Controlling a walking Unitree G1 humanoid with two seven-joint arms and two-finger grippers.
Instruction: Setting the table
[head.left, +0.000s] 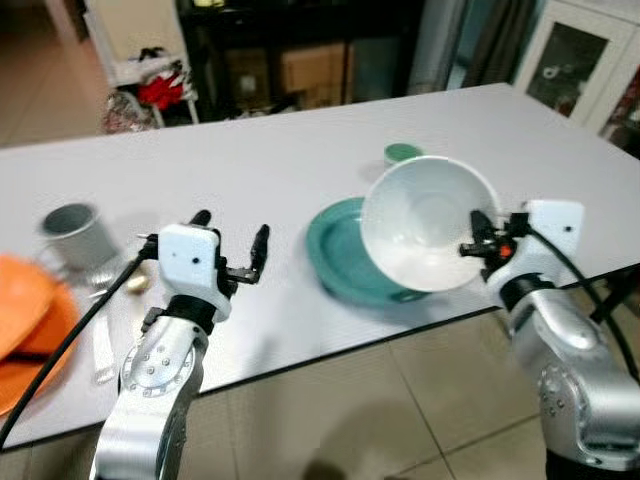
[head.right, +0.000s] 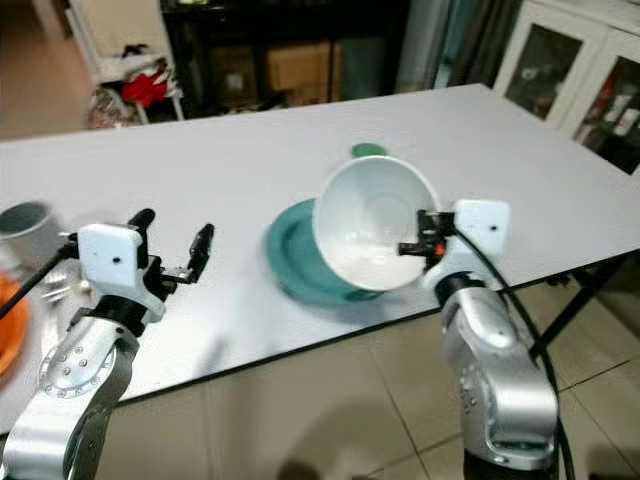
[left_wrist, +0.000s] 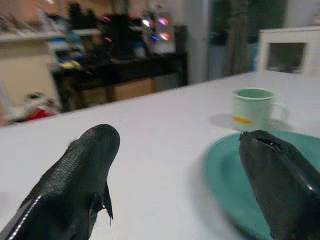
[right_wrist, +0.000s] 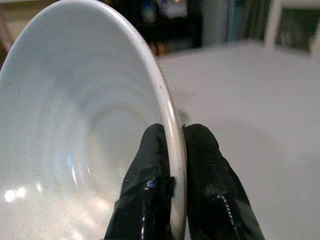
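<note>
Right claw (head.left: 484, 238) pinching rim of white bowl (head.left: 425, 225), held tilted above the teal plate (head.left: 335, 252) near the worktop (head.left: 280, 165) front edge, green mug (left_wrist: 251, 108) just behind; left claw (head.left: 230, 245) spread, hovering over bare worktop.

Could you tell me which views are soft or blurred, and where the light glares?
Left eye view: the orange plate and grey cup are smeared. Left wrist view: background shelves and the green mug are soft. Right wrist view: the white bowl rim is sharp and the table hazy, with small glints inside the bowl.
</note>
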